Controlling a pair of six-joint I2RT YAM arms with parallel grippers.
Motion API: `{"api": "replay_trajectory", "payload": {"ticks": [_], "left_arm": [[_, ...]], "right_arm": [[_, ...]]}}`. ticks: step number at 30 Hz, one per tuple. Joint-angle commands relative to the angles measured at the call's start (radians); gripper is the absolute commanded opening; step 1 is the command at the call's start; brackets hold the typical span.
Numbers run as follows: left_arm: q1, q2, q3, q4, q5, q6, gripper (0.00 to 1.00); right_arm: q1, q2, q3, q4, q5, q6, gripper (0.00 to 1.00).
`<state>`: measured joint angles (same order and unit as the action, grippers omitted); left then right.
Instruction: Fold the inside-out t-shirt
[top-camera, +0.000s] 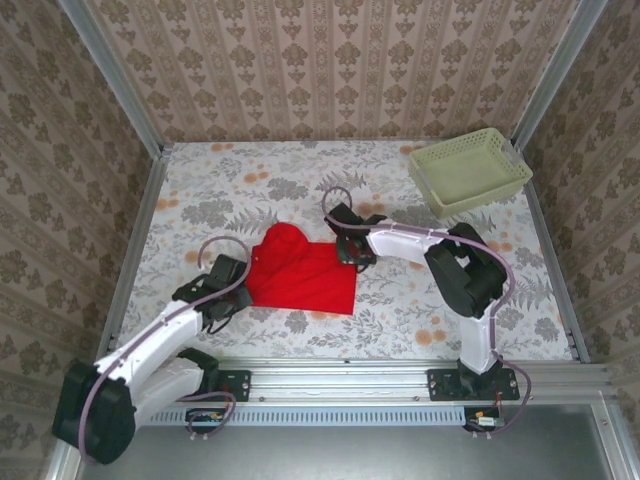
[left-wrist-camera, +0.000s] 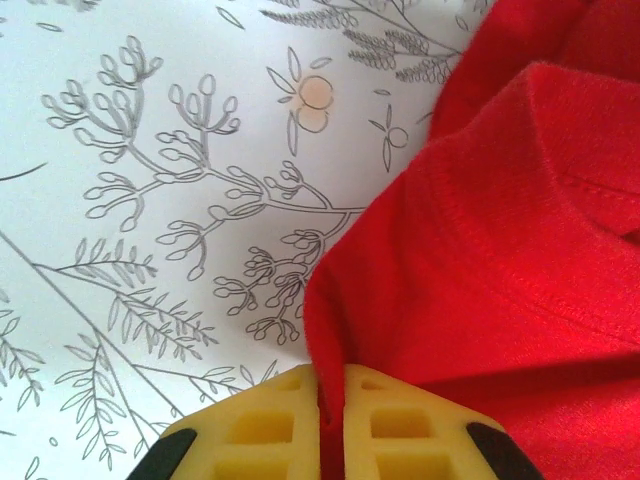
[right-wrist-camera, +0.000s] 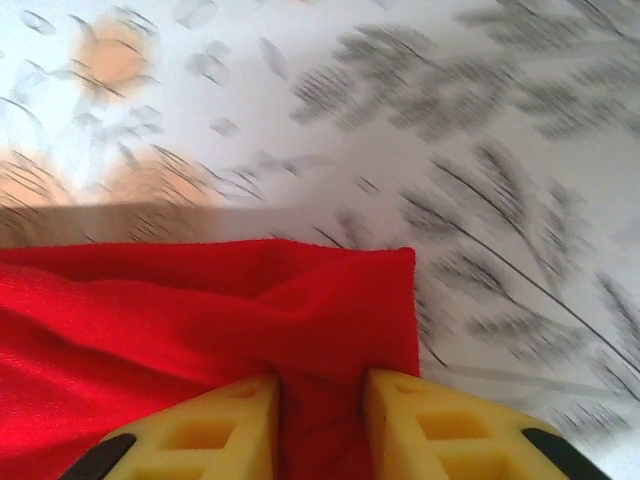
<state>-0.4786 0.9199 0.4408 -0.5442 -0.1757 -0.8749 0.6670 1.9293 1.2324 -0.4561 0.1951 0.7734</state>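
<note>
The soft, floppy t-shirt (top-camera: 300, 275) is laid on the table (top-camera: 400, 320). One edge is pinched by the left claw (left-wrist-camera: 330, 390); a corner, good for holding, is straddled by the right claw (right-wrist-camera: 322, 390), held apart

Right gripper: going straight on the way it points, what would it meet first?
The bright red cloth t-shirt: a fold lies between the right gripper's yellow fingers; beyond it, probably floral tabletop.
</note>
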Motion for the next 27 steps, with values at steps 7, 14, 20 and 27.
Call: {"api": "replay_trajectory", "payload": {"ticks": [7, 14, 20, 27], "left_arm": [[0.116, 0.247, 0.156, 0.091, 0.073, 0.151, 0.11], [0.175, 0.345, 0.251, 0.016, 0.097, 0.213, 0.28], [0.095, 0.193, 0.194, -0.014, 0.088, 0.137, 0.48], [-0.038, 0.096, 0.092, 0.071, 0.095, 0.001, 0.47]], "right_arm": [[0.155, -0.266, -0.362, -0.024, 0.095, 0.291, 0.30], [0.215, -0.379, -0.240, -0.121, 0.140, 0.178, 0.46], [0.058, -0.180, 0.026, -0.062, -0.038, -0.095, 0.55], [0.054, 0.164, 0.433, -0.173, -0.096, -0.285, 0.55]]}}
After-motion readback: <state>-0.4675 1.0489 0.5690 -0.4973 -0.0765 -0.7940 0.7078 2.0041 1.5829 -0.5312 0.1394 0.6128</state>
